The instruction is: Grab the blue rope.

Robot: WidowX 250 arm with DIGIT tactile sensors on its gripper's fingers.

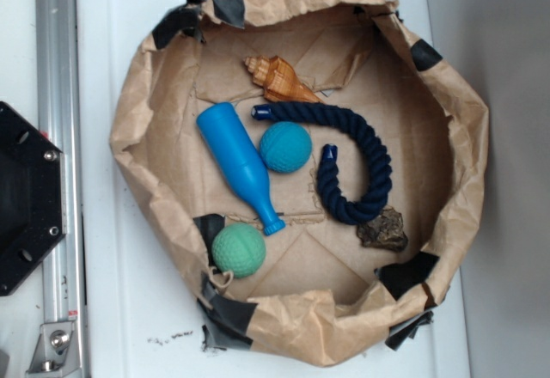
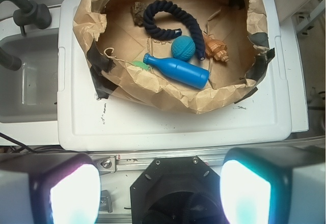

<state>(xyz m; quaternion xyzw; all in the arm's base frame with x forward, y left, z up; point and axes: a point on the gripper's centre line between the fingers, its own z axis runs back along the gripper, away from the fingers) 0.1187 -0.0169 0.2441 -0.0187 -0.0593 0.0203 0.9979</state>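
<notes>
Gripper pads glow at six o'clock in the wrist view, jaws spread wide and empty, well short of the paper bowl. Rope lies hooked at twelve o'clock inside; I'd drop on its outer curve. Going left to right, green ball, bottle, teal ball touching the rope, shell and rock crowd it.

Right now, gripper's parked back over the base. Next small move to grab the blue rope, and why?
Probably advance forward over the paper bin's near wall. The gripper looks open and empty, well short of the bin, while the blue rope lies toward the far side, behind the blue bottle and teal ball.
</notes>
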